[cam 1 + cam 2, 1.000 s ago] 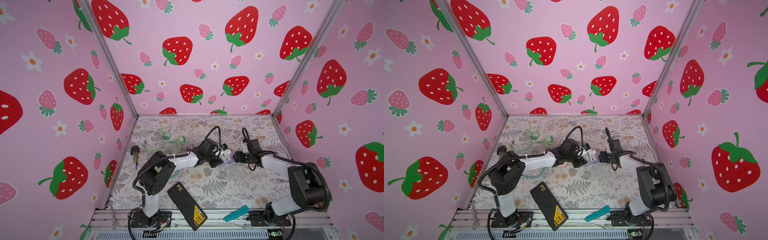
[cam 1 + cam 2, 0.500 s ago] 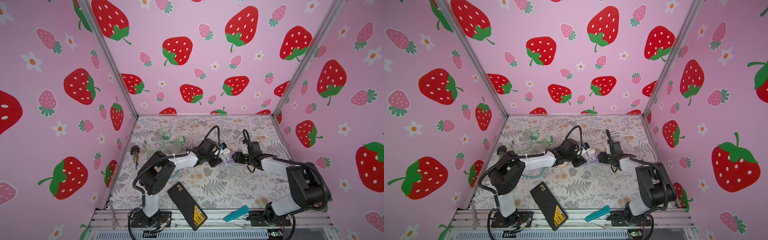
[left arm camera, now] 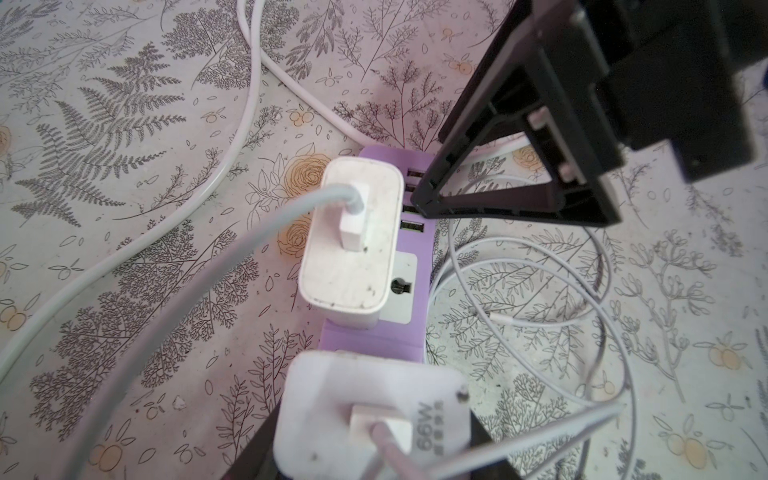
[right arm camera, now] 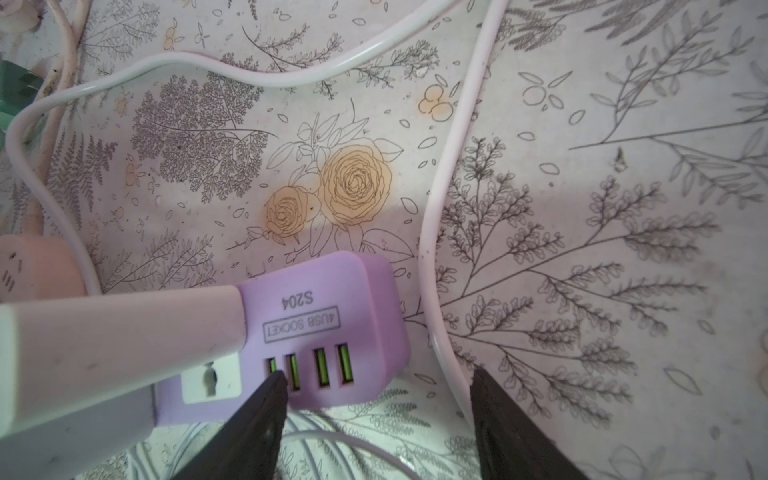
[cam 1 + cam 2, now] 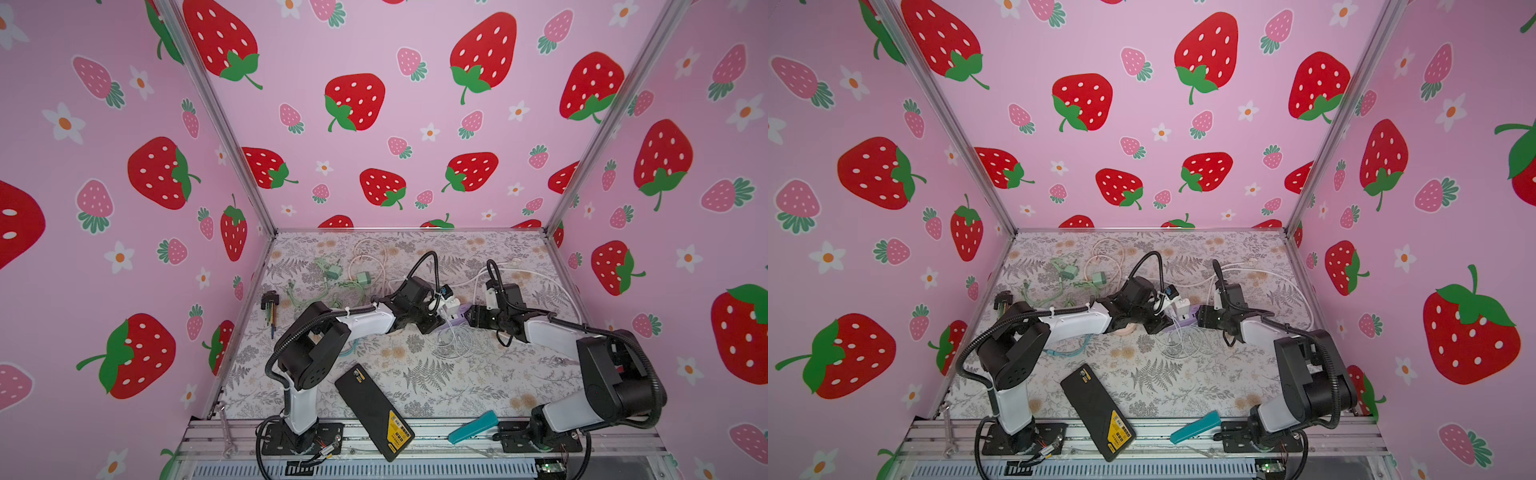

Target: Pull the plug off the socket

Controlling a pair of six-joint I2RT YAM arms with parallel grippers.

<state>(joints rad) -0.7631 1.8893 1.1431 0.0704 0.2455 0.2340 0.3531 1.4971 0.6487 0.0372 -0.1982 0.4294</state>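
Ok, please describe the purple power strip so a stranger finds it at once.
Look at the middle of the floral table, between the left gripper and the right gripper. The purple power strip lies there beside coiled white cables; only it is purple, with four USB ports at one end.

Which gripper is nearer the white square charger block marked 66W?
Left. The left gripper is clamped on the 66W charger; the right gripper stands open at the far USB end of the purple plastic power strip.
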